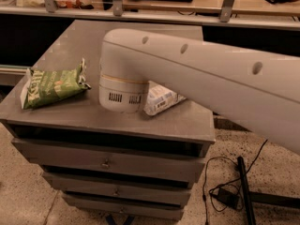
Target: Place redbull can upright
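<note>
The redbull can does not show in this view; it is hidden or out of view. My white arm (pixel 201 74) stretches from the right across the top of the grey drawer cabinet (pixel 187 121). Its round joint housing (pixel 123 90) hangs just over the middle of the top. My gripper is not in view: no fingers show past the arm.
A green chip bag (pixel 51 84) lies on the cabinet's left side. A white printed packet (pixel 161 100) lies partly behind the joint housing. A counter with metal posts (pixel 140 13) runs behind. Black cables and a power brick (pixel 227 196) and a black bar (pixel 246 191) lie on the floor at right.
</note>
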Controlling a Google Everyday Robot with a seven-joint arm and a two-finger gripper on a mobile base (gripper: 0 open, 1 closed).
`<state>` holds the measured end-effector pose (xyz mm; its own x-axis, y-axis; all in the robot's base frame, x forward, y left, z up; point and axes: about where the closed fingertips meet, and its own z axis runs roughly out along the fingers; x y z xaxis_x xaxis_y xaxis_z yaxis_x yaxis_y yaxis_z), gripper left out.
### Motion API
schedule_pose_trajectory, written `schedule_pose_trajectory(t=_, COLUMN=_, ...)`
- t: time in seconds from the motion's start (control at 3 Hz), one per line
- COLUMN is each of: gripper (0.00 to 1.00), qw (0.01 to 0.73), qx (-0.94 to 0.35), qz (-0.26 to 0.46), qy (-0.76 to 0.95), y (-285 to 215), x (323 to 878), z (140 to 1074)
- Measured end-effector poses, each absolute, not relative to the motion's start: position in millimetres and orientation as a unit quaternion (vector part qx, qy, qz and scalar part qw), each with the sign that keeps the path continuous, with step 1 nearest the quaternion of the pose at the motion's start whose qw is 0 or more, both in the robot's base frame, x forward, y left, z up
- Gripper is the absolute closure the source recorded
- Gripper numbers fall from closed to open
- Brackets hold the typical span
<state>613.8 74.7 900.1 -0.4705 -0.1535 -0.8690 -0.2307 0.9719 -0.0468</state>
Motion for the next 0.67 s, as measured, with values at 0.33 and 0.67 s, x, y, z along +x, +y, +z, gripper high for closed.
schedule_pose_trajectory(t=0.33, gripper=0.84, qw=0.498, qx=-0.115, qz=0.044, qy=0.859, y=70.7, x=604.9, z=894.3)
schedule_pose_trajectory(t=0.67, gripper=0.59, qw=0.504, qx=-0.117, qz=0.048, qy=0.854, y=64.6, x=599.1, z=887.0)
